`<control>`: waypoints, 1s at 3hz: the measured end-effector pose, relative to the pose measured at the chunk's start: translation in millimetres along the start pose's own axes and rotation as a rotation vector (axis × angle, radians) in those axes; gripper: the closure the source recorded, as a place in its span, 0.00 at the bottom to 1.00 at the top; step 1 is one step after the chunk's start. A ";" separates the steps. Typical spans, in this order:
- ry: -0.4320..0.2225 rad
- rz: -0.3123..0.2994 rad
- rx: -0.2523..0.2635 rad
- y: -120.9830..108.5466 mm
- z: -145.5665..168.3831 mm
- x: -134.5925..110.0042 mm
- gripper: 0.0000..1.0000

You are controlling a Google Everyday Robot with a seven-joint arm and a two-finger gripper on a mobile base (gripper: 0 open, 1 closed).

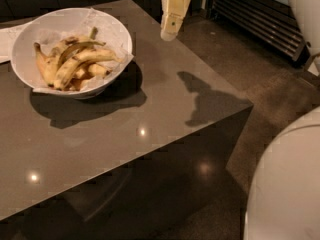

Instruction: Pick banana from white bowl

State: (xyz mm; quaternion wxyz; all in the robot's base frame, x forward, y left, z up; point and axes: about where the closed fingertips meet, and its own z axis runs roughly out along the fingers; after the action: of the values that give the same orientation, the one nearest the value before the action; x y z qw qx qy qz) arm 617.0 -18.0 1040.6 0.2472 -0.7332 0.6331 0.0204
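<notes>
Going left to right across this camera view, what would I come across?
white bowl holding bananas on the dark table → gripper, hanging above the table's far edge → its shadow on the tabletop → large white rounded shape, lower right.

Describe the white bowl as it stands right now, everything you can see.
The white bowl is deep, round and glossy, lined with crinkled white paper that spills over its rim. It sits upright on the dark table, toward the far left, holding several brown-spotted bananas. The tool hangs to its right, apart from it.
</notes>
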 end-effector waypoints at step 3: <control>0.018 -0.062 -0.057 -40.9 81.0 -32.2 0.00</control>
State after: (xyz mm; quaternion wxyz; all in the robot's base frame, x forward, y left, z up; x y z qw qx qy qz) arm 671.9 46.2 994.4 0.2211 -0.7593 0.6115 0.0240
